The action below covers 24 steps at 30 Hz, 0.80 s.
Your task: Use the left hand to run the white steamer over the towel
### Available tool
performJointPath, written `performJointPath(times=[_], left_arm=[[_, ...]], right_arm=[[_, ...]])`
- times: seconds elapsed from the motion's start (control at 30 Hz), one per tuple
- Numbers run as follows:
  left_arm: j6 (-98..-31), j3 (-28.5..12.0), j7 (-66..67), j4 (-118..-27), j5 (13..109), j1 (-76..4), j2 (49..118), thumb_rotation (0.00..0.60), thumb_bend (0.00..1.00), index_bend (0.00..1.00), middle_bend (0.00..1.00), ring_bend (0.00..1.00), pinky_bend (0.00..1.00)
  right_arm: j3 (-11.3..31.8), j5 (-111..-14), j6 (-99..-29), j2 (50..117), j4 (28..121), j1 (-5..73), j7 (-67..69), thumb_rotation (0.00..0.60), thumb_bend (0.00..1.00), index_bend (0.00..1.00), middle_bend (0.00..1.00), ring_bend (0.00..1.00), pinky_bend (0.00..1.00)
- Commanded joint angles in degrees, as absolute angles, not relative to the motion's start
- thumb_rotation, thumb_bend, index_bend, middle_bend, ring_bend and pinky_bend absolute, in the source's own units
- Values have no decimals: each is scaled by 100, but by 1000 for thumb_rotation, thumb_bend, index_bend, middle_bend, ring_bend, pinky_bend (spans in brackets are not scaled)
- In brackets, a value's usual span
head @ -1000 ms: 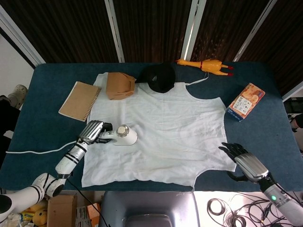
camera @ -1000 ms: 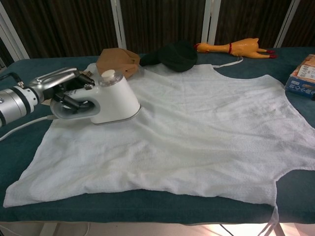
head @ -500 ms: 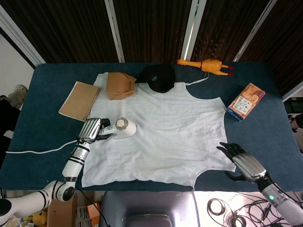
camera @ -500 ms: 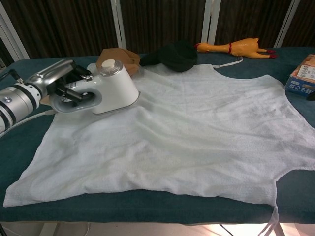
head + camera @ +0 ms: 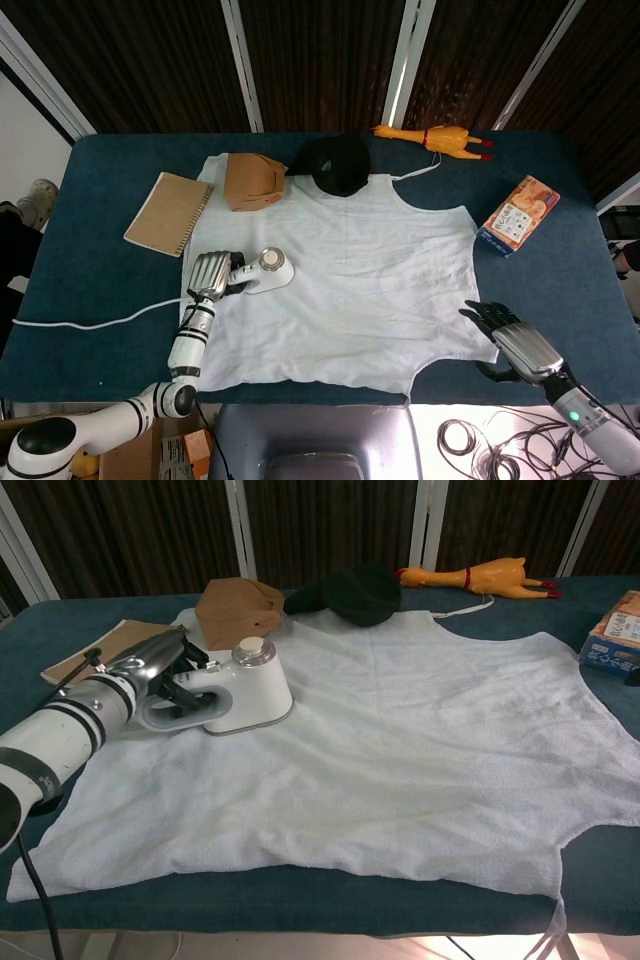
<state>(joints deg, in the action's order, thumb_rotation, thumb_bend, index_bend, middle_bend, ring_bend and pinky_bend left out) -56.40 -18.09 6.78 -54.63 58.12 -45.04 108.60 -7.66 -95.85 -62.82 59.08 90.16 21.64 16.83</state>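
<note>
In the head view, the white steamer (image 5: pixel 266 272) sits flat on the left part of the towel (image 5: pixel 370 280), a round cap on top and its handle pointing left. The left hand (image 5: pixel 210 276) grips that handle. A second ago the steamer lay lower and nearer the towel's left edge; it has since slid up and a little right, and the forearm now reaches up over the towel's lower left corner. The right hand (image 5: pixel 508 335) rests on the blue table (image 5: pixel 560 250) by the towel's right corner, fingers apart, holding nothing.

In the chest view, the steamer (image 5: pixel 240 692) stands base-down on the towel (image 5: pixel 400 750), with the left hand (image 5: pixel 160 670) wrapped around its looped handle. A brown pouch (image 5: pixel 232 608) lies just behind it.
</note>
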Motion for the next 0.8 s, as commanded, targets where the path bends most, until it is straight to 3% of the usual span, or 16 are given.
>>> performJointPath(times=[0.03, 0.43, 0.8], left_arm=[[-5687, -1938, 928, -5220, 5669, -4544, 10912, 600, 667, 1000, 926, 1000, 1000], [-5675, -2291, 1271, -4306, 5340, -4592, 10948, 600, 665, 1000, 926, 1000, 1000], [-5516, -2255, 982, -5079, 5367, -4315, 10607, 600, 665, 1000, 926, 1000, 1000]], right_arm=[[-770, -9592, -6287, 5906, 9027, 2162, 1671, 600, 333, 0, 0, 0, 0], [-771, -9577, -6288, 5917, 9064, 2152, 1607, 600, 333, 0, 0, 0, 0], [-767, -9587, -6315, 5924, 9088, 2142, 1581, 600, 333, 0, 0, 0, 0]])
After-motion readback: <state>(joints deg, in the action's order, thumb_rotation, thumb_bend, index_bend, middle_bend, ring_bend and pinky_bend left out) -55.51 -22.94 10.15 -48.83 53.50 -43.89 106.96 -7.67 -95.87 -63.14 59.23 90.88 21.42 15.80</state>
